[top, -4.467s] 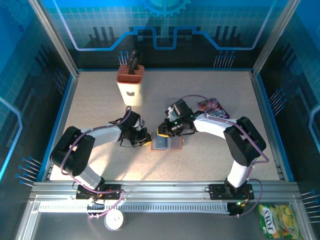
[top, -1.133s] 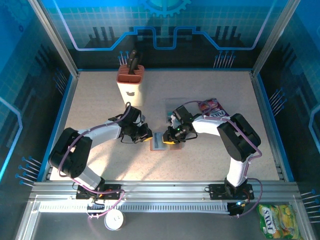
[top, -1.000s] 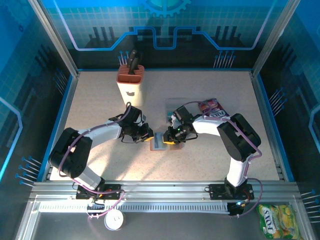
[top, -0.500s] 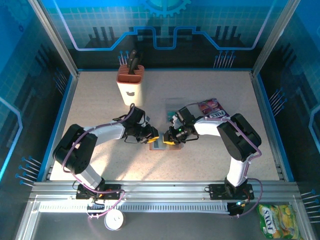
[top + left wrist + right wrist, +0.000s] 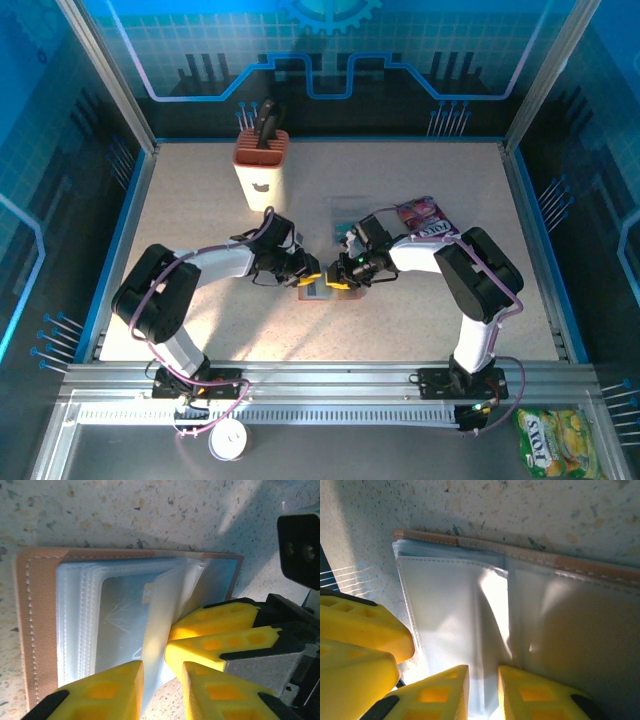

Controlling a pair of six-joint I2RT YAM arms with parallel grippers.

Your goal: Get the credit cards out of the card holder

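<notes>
The card holder [image 5: 318,290] lies open on the table, brown edge [image 5: 37,630] and clear inner sleeves [image 5: 82,625] showing. A pale credit card face [image 5: 125,615] with a small orange mark shows through the sleeves. My right gripper [image 5: 483,672] is partly open at a raised fold of a sleeve [image 5: 492,605]; in the left wrist view its yellow fingers [image 5: 215,622] are beside that flap on the right. My left gripper [image 5: 161,667] stands over the holder's near edge with its jaws a little apart. The flap's edge lies against one finger [image 5: 107,687], and bare table shows beside the other.
A knife block [image 5: 260,165] stands at the back left. A clear tray [image 5: 348,210] with something teal in it and a purple snack packet [image 5: 425,215] lie just behind the right gripper [image 5: 337,276]. The enclosure's frame rails ring the table.
My left gripper has slid right until it meets the holder beside the right gripper, and its jaws have parted slightly. The right gripper has come down and moved a little sideways.
</notes>
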